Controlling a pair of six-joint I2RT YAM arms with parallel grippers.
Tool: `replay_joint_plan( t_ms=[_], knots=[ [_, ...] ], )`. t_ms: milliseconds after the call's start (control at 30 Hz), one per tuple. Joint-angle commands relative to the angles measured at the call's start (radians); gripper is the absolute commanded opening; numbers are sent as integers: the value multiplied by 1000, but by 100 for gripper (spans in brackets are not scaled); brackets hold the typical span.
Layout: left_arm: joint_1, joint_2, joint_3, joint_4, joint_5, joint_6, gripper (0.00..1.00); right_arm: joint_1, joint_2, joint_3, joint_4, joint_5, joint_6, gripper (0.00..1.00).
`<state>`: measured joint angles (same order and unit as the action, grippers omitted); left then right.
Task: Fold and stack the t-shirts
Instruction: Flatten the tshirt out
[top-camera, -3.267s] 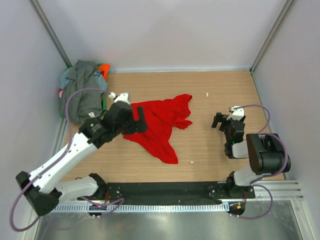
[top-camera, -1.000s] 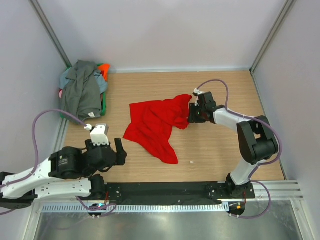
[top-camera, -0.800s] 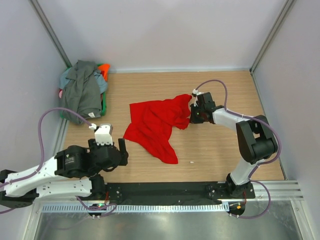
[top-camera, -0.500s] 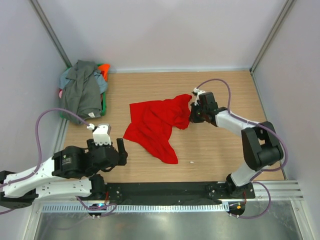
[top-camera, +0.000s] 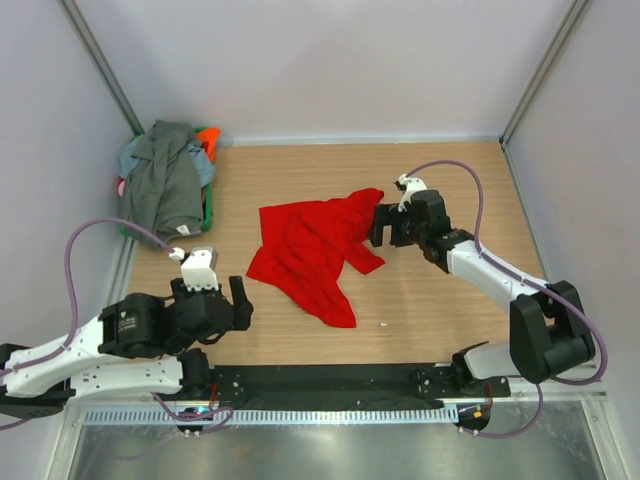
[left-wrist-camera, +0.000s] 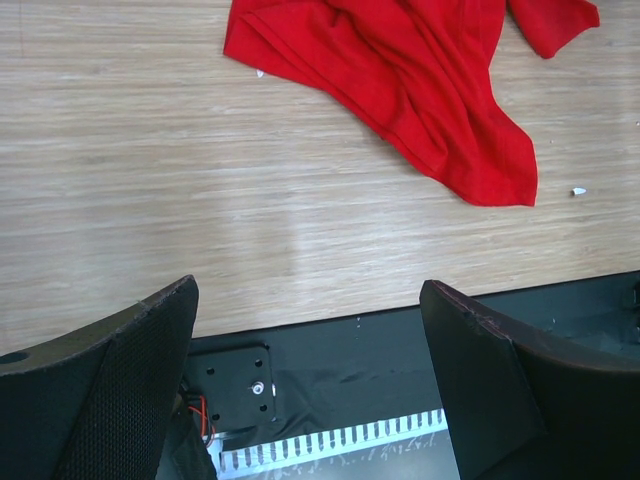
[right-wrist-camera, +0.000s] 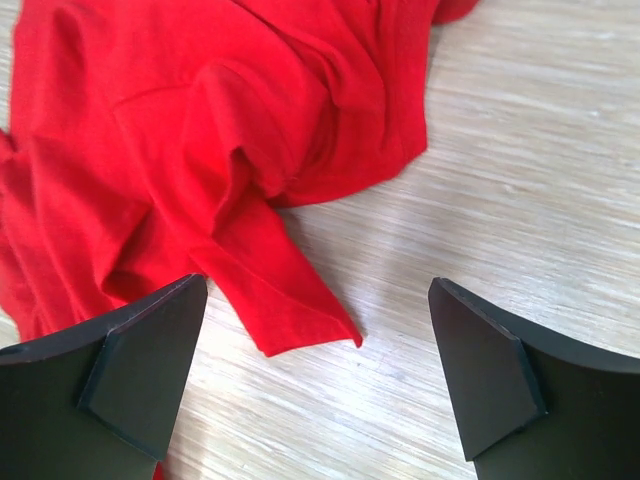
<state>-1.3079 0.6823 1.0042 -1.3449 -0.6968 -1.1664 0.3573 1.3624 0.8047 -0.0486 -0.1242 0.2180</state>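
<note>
A crumpled red t-shirt (top-camera: 310, 250) lies mid-bench (top-camera: 450, 300), with open wood all around it. At upper left a dark grey t-shirt (top-camera: 165, 190) tops a pile against the wall, perhaps in a green bin (top-camera: 210, 208). The right gripper (top-camera: 378, 228), jaws apart and empty, hovers over the shirt's right side; its wrist view shows the sleeve (right-wrist-camera: 280, 300) lying flat. The left gripper (top-camera: 240, 303), likewise spread, sits at lower left by the front edge.
</note>
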Motion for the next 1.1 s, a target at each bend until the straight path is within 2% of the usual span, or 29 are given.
replay_joint_plan(
  t_ms=[0,100,167,300,333,533,1033,1067],
  knots=[
    [-2,-10,17,-34,-44,-10,92,3,30,8,20,23,1,100],
    [-2,-20,16,-39,-49,-16,92,3,50,8,21,-6,-2,99],
    [-2,-27,16,-39,-50,-18,91,3,79,13,15,-44,1,95],
    [-2,-41,14,-39,-50,-21,90,6,113,8,-10,-95,18,74],
    [-2,-43,14,-37,-50,-21,90,8,107,1,-14,-92,29,72],
    [-2,-58,11,-31,-52,-19,89,9,113,-67,6,-49,70,71],
    [-2,-50,8,-19,-43,-6,89,40,213,-67,35,-3,73,60],
    [-2,-50,8,-17,-41,-4,89,51,224,-55,32,6,72,55]
  ],
)
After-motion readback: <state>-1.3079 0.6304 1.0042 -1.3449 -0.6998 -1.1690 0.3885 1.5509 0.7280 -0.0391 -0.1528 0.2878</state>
